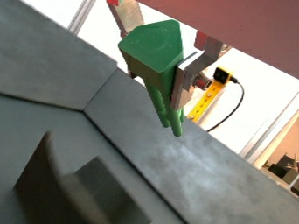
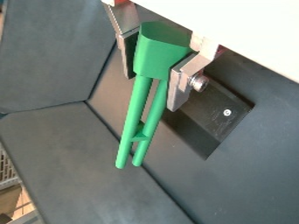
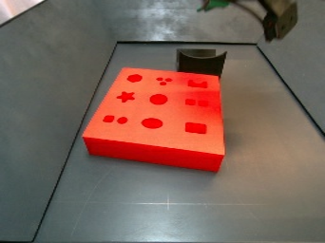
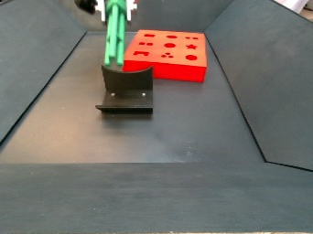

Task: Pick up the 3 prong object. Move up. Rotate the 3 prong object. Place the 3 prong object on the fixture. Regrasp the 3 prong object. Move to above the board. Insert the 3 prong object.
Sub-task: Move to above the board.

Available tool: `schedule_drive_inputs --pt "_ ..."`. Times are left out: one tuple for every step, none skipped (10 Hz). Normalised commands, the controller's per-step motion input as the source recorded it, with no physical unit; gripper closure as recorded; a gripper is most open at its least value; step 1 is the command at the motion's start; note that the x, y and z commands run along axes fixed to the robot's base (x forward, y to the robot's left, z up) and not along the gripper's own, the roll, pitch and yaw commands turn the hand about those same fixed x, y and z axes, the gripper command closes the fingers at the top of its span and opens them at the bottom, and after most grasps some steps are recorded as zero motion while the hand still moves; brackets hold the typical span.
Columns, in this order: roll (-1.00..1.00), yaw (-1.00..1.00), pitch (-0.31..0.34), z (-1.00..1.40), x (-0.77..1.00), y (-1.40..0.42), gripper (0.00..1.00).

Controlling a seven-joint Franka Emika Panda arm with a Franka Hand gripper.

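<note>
I see the green peg (image 2: 142, 105) hanging prongs-down, pinched at its thick head by my end effector (image 2: 158, 63), clear of the floor. In a side view it hangs over the dark fixture (image 4: 126, 91). The red board (image 3: 159, 114) lies on the floor just beside the fixture, untouched.

The hand (image 2: 158, 61) hangs above the floor (image 4: 184, 128), its fingers clamped on the head of the 3 prong object (image 2: 142, 114), whose prongs point down. In a side view the object hangs just over the fixture (image 4: 126, 91). The board (image 4: 169, 53) lies on the floor behind the fixture, apart from it.
</note>
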Motion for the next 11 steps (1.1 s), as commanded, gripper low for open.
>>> schedule_drive_inputs --pt "-0.12 -0.07 0.006 1.0 -0.05 0.12 1.0" --pt "-0.11 -0.06 0.01 1.0 -0.06 0.12 1.0" --pt "-0.1 -0.04 0.015 1.0 -0.06 0.12 1.0" --pt "-0.09 -0.04 0.024 1.0 -0.07 0.11 1.0" --pt "-0.08 -0.03 0.026 1.0 -0.07 0.11 1.0" --pt "-0.07 -0.02 0.031 1.0 -0.07 0.1 1.0" --pt "-0.07 -0.02 0.037 1.0 -0.08 0.1 1.0" --pt "-0.06 -0.01 0.046 1.0 -0.08 0.09 1.0" --pt "-0.07 0.0 0.05 1.0 -0.08 0.08 1.0" --pt "-0.07 0.0 0.055 1.0 -0.07 0.08 1.0" --pt "-0.07 0.01 0.068 1.0 -0.07 0.06 1.0"
